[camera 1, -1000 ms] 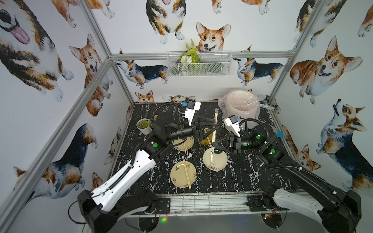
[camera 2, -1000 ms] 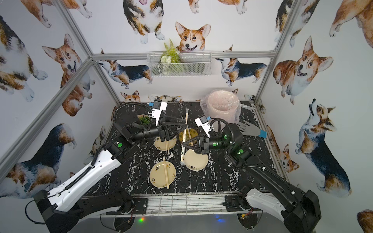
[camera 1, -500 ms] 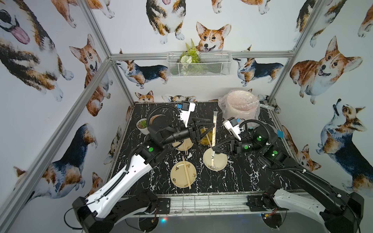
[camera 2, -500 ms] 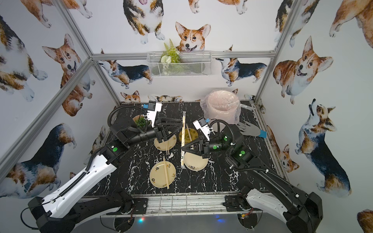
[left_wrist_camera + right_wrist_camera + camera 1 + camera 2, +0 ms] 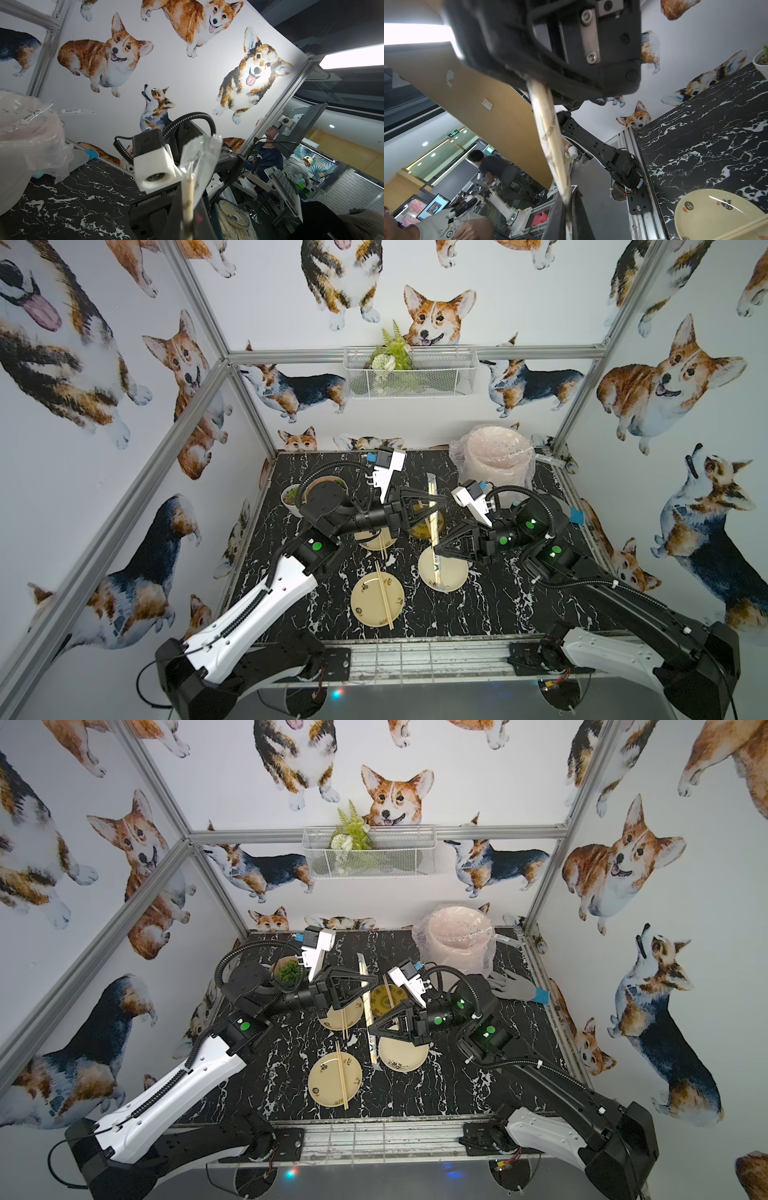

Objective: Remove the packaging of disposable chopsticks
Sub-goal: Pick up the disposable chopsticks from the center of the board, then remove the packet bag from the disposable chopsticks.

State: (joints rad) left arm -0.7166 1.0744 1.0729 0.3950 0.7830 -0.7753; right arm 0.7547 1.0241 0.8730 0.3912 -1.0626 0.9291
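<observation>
Pinching the wrapped pair near its far end, the left claw (image 5: 444,502) is pressed together on the packaging (image 5: 437,568), which is held in the air at the centre of both top views, above the black marbled table (image 5: 498,605). The clear sleeve runs from just above that claw down past the right claw (image 5: 434,549), and its printed lower end shows over a cream plate (image 5: 455,578) right of centre. The disposable chopsticks (image 5: 434,526) show as pale sticks inside it between the two claws. In the left wrist view the sleeve's flared end (image 5: 199,153) stands past the jaws. In the right wrist view the sleeve passes between the right claw's jaws at the bottom edge, but whether they pinch it or stand slightly apart cannot be told. Another plate (image 5: 365,614) at lower centre carries a bare pair (image 5: 384,597).
</observation>
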